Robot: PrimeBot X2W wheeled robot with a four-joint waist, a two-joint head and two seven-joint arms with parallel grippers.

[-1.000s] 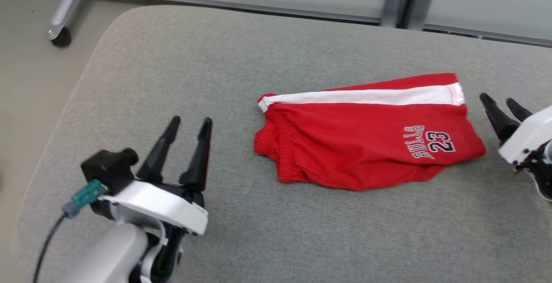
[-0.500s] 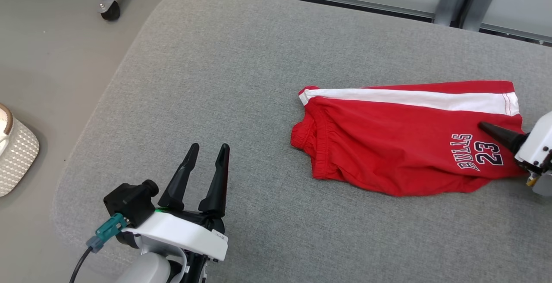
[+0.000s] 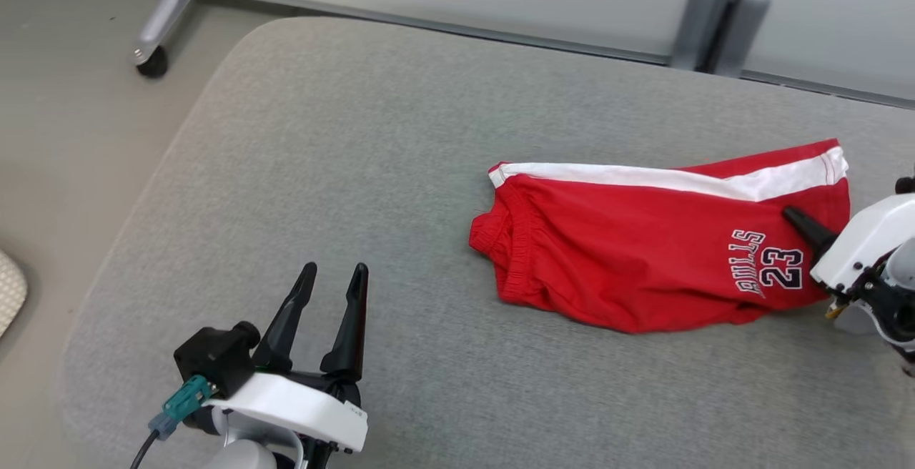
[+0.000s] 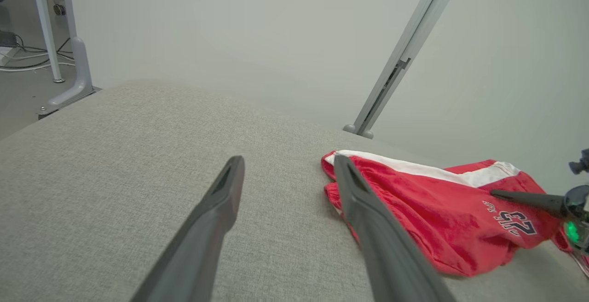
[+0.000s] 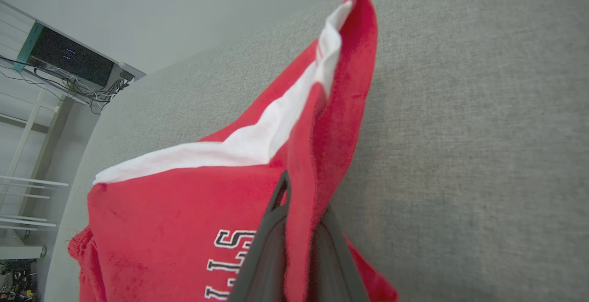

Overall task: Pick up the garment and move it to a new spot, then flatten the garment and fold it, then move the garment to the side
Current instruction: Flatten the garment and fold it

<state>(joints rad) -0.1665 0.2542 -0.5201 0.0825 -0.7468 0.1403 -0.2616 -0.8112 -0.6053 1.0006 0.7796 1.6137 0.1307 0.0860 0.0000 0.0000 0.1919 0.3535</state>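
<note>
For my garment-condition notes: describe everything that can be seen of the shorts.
The shorts are red, of soft, fleecy-looking cloth, with a white stripe along one side, a gathered waistband at the robot's left end and a "BULLS 23" print near the hem. They lie slightly rumpled on the grey pad, toward its right. The right gripper is shut on the hem edge, pinching a ridge of cloth upward.

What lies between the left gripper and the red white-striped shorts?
Only bare grey fabric cushion separates the left gripper from the red white-striped shorts, seen in the head view.
</note>
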